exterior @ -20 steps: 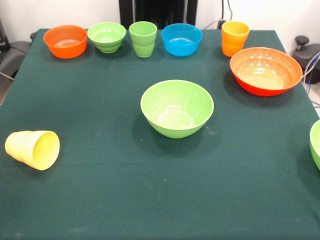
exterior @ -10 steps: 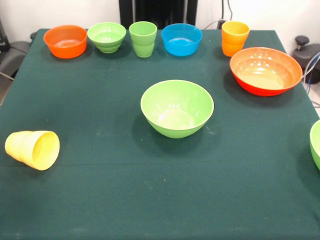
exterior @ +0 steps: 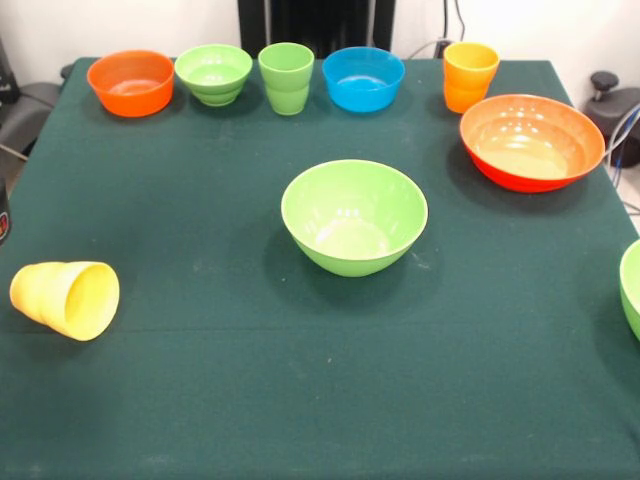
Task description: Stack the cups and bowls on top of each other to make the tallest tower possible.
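A large light green bowl (exterior: 354,215) stands upright in the middle of the table. A yellow cup (exterior: 67,298) lies on its side at the near left, its mouth facing right. Along the far edge stand a small orange bowl (exterior: 130,82), a small light green bowl (exterior: 213,73), a light green cup (exterior: 286,77), a small blue bowl (exterior: 363,78) and an orange-yellow cup (exterior: 470,75). A large orange-red bowl (exterior: 531,140) sits at the far right. Another light green bowl (exterior: 632,285) is cut off by the right edge. The purple bowl and my gripper are out of view.
The dark green cloth (exterior: 200,380) covers the table. The robot's black pedestal (exterior: 315,22) stands behind the far edge. A small dark shape (exterior: 3,215) shows at the left edge; I cannot tell what it is.
A small dark shape has appeared at the left edge of the picture. The cups and bowls have not moved.
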Robot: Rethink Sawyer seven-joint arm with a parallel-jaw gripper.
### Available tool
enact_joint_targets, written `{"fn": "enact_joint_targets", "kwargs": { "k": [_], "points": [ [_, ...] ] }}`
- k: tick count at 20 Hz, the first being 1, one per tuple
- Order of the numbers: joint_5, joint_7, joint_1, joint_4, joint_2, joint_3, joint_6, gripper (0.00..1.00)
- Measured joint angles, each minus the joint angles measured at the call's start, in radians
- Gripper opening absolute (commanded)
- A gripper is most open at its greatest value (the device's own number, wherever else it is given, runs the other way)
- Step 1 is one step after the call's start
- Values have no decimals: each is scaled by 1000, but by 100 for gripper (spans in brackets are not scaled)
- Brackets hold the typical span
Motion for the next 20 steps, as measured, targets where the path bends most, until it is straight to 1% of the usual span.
{"fn": "enact_joint_targets", "kwargs": {
  "k": [6,10,14,20],
  "points": [
    [-1,0,23,51,-28,1,0,0],
    [0,0,48,123,-80,9,0,0],
    [0,0,62,165,-116,10,0,0],
    [0,0,69,174,-130,11,0,0]
  ]
}}
